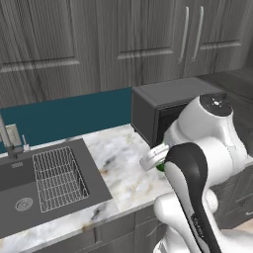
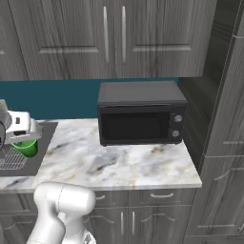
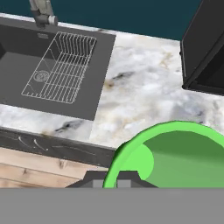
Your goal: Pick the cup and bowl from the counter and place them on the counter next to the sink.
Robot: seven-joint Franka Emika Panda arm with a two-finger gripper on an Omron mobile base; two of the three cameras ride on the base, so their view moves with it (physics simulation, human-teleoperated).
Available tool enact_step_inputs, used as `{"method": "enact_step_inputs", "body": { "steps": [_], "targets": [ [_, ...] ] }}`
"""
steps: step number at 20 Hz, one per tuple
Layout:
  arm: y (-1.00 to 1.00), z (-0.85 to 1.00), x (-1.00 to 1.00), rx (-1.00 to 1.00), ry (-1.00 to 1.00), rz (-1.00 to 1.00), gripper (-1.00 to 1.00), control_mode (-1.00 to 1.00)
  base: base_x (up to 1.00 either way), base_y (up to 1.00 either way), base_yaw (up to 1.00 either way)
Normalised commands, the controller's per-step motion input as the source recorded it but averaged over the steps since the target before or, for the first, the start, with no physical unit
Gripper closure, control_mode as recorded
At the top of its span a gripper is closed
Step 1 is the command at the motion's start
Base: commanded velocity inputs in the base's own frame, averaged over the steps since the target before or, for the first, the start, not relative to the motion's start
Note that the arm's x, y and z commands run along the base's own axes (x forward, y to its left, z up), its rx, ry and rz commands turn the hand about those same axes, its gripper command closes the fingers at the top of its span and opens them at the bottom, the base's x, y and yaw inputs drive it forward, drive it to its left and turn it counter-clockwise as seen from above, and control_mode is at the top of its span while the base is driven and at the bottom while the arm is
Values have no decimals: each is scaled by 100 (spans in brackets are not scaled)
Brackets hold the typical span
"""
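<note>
Tool [image 3: 113,183]: clamped on cup [image 3: 175,153] rim (green) | above counter [image 3: 144,96] | sink [image 3: 48,70] nearby

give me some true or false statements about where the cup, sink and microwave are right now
1. The gripper is shut on the green cup, which is lifted off the counter. True.
2. The cup lies on its side in the sink. False: it hangs at the gripper, above the counter beside the basin.
3. A wire rack sits in the sink. True.
4. The microwave door stands open. False: it is closed.
5. The microwave stands to the left of the sink. False: in the base views it is to the right, with marble between them.
</note>
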Motion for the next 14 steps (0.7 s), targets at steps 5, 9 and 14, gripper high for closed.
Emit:
{"method": "enact_step_inputs", "body": {
  "steps": [5, 9, 14],
  "targets": [
    [0, -13, 75, 0, 23, 0, 100, -100, 0, 0, 0],
    [5, -25, 31, 0, 14, 0, 100, -100, 0, 0, 0],
    [13, -64, 2, 0, -7, 0, 100, -100, 0, 0, 0]
  ]
}}
